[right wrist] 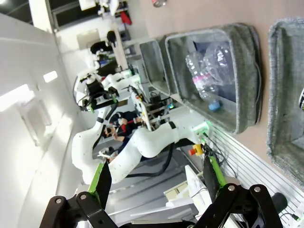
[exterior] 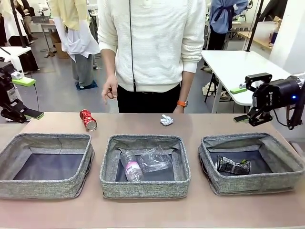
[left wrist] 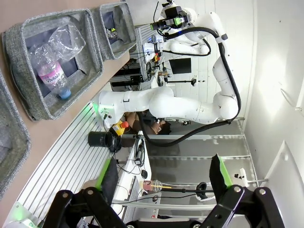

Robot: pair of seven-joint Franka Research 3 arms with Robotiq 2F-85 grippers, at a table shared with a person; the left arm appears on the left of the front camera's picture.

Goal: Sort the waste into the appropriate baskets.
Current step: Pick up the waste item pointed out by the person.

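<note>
Three grey woven baskets sit in a row along the near edge of the table (exterior: 209, 125), one sort of rubbish to each, by the look of it. The middle basket (exterior: 143, 139) holds the plastics: a clear bottle with a pink label (exterior: 130, 169) lying beside a crumpled piece of clear plastic. The right basket (exterior: 248, 139) has a crushed dark can (exterior: 232, 165) on its lining. The left basket (exterior: 45, 138) has nothing in it that I can see.

Two pieces are not yet sorted, both near the table's far edge: a red soda can (exterior: 88, 119) on its side behind the left basket, and what looks like a crumpled white paper wad (exterior: 167, 120), small from here, behind the middle one.

The left gripper (exterior: 27, 98) and right gripper (exterior: 239, 104) hang raised off the table's side edges, jaws apart and holding nothing, likely leaving room for the person, whose hand (exterior: 109, 90) hangs loose at the far side
</note>
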